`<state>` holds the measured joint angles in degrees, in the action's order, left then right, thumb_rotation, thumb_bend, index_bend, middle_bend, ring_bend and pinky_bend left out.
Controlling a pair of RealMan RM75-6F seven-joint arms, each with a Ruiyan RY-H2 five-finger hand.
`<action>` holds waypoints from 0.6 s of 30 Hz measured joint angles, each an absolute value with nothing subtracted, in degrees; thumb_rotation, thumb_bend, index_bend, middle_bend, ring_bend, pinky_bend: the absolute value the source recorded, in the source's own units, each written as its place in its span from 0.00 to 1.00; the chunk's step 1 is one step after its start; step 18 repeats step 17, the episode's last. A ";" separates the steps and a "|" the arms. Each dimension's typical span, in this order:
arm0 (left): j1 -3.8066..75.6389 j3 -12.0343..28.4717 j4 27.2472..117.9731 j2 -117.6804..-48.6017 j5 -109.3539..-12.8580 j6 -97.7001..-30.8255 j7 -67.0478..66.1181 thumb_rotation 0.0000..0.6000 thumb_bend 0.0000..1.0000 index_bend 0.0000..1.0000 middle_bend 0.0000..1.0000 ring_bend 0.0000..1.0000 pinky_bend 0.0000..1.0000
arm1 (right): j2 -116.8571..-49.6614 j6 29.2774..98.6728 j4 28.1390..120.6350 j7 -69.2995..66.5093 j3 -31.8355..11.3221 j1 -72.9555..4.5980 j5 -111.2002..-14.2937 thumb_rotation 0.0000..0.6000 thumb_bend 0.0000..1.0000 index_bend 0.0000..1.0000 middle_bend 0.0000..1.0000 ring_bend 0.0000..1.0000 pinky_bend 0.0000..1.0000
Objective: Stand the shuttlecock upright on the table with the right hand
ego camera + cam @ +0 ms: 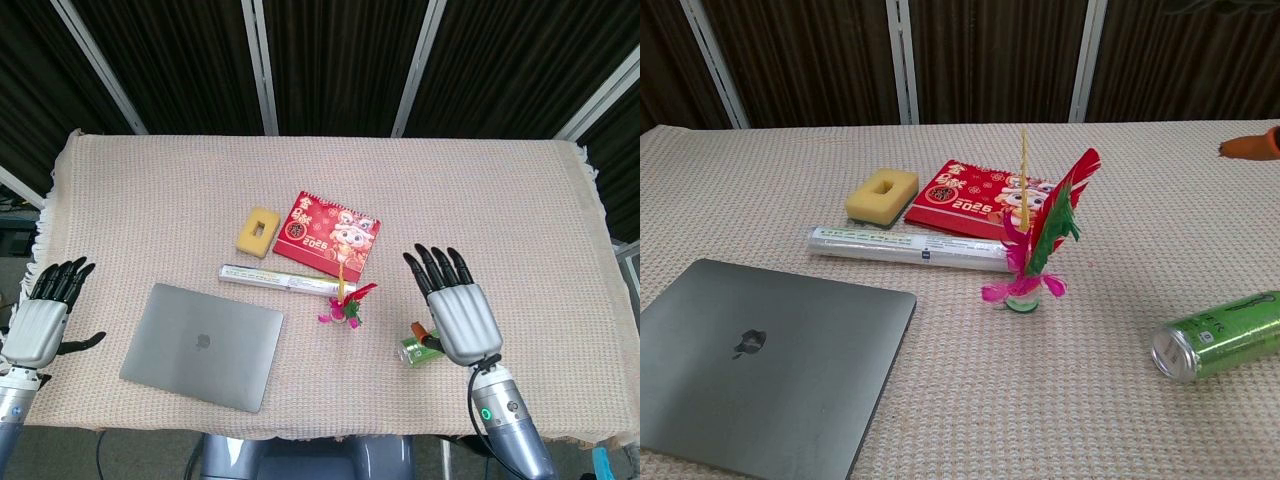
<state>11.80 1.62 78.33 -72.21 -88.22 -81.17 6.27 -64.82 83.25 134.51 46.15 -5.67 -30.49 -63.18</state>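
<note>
Head view: shuttlecock (343,303) stands upright, well left of the empty, spread right hand (455,310).

A table (480,190) covered by a beige woven cloth (150,200) fills the scene, the cloth's frayed fringe hanging over its left and right edges. Behind its far edge hang dark pleated curtains (990,60), crossed by pale metal frame bars (902,60).

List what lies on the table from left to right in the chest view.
Grey closed laptop → yellow sponge block with a hole → upright feathered shuttlecock with a round base → green drink can lying on its side.
</note>
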 measured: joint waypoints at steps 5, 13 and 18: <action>11.10 1.50 78.86 -71.83 -89.46 -83.61 6.69 1.00 0.05 0.00 0.00 0.00 0.00 | -62.07 83.11 128.86 40.07 -4.00 -27.87 -65.79 1.00 0.21 0.00 0.00 0.00 0.00; 9.34 1.36 79.30 -71.48 -91.89 -88.92 6.67 1.00 0.05 0.00 0.00 0.00 0.00 | -62.72 85.34 109.05 18.62 1.12 -20.18 -74.88 1.00 0.21 0.00 0.00 0.00 0.00; 8.71 1.02 79.50 -71.52 -93.04 -90.33 5.97 1.00 0.05 0.00 0.00 0.00 0.00 | -65.61 88.34 97.33 10.51 2.98 -15.93 -79.04 1.00 0.20 0.00 0.00 0.00 0.00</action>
